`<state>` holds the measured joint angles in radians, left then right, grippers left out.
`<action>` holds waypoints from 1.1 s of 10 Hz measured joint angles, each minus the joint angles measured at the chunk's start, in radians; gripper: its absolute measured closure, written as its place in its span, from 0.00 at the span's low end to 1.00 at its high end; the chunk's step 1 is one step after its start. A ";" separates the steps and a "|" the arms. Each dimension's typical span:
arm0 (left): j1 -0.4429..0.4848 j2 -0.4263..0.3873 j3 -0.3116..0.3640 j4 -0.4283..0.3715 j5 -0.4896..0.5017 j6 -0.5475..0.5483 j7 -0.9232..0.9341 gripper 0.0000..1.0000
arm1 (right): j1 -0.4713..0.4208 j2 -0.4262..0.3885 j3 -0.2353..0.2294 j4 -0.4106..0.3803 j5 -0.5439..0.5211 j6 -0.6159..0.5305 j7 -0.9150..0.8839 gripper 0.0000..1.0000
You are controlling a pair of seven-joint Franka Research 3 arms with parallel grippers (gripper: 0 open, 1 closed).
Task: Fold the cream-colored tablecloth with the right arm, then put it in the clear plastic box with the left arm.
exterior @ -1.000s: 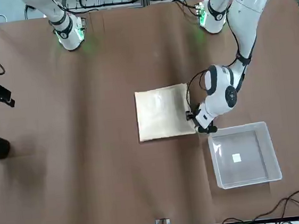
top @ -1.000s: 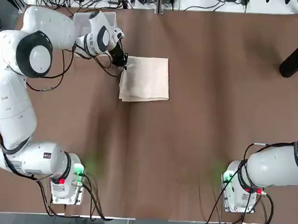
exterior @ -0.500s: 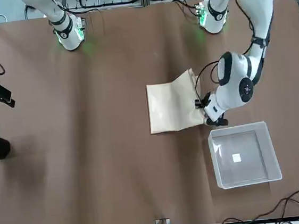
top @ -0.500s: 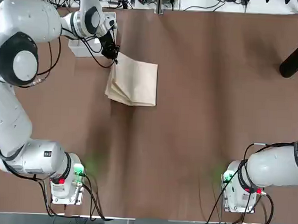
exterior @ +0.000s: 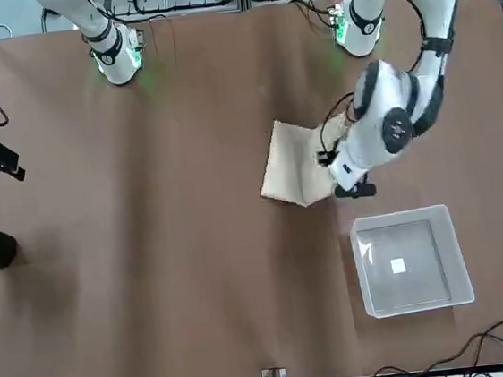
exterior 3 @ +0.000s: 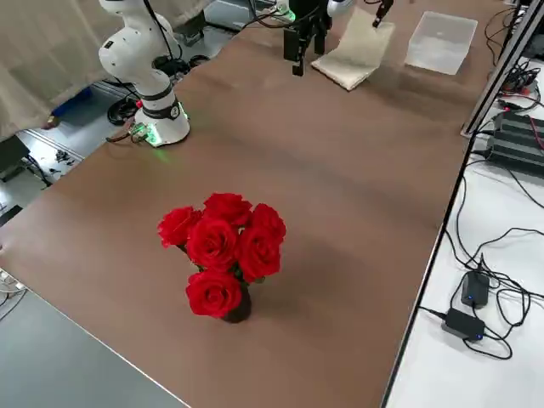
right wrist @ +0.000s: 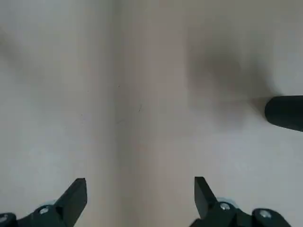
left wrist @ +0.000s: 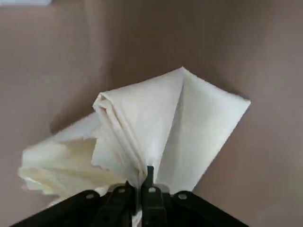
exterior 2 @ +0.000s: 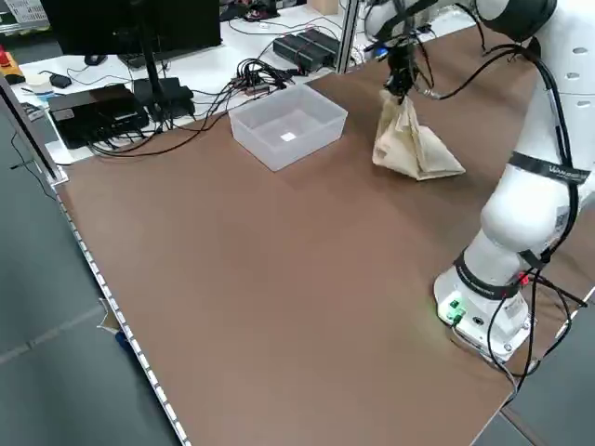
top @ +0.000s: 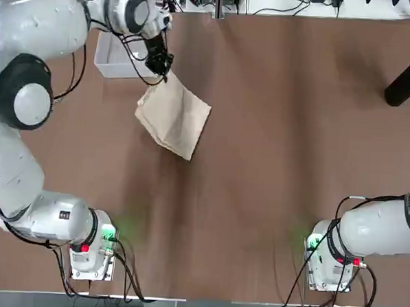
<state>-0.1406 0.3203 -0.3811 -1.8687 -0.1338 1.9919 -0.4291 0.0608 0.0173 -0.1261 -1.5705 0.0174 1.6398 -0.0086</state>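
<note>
Pinched at one edge by the left pincer (left wrist: pixel 139 187), the cream cloth (left wrist: pixel 161 123) hangs in folds above the brown surface (top: pixel 258 197), near the clear box (exterior: pixel 412 262). The cloth is outside the box, which sits on the surface with a white label (exterior: pixel 398 265) showing inside. Off at the robot's right side, the right pincer (right wrist: pixel 141 191) is spread wide and holds nothing, near a black vase (top: pixel 407 83) of red roses (exterior 3: pixel 225 246).

Grey floor (exterior 2: pixel 56 307) borders the brown table (exterior 2: pixel 260 307); a dark monitor (exterior 2: pixel 130 32) stands beyond.
</note>
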 joint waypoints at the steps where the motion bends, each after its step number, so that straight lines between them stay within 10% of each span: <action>1: -0.053 0.014 0.000 0.001 0.030 0.001 -0.078 0.93 | 0.000 0.000 0.000 0.000 0.000 0.000 0.000 0.00; 11: -0.380 0.239 0.005 0.117 0.318 0.104 -0.722 0.93 | 0.002 0.000 0.000 0.000 0.000 0.000 0.000 0.00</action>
<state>-0.5211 0.5597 -0.3761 -1.7518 0.1846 2.0959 -1.1506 0.0625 0.0170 -0.1265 -1.5708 0.0174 1.6402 -0.0081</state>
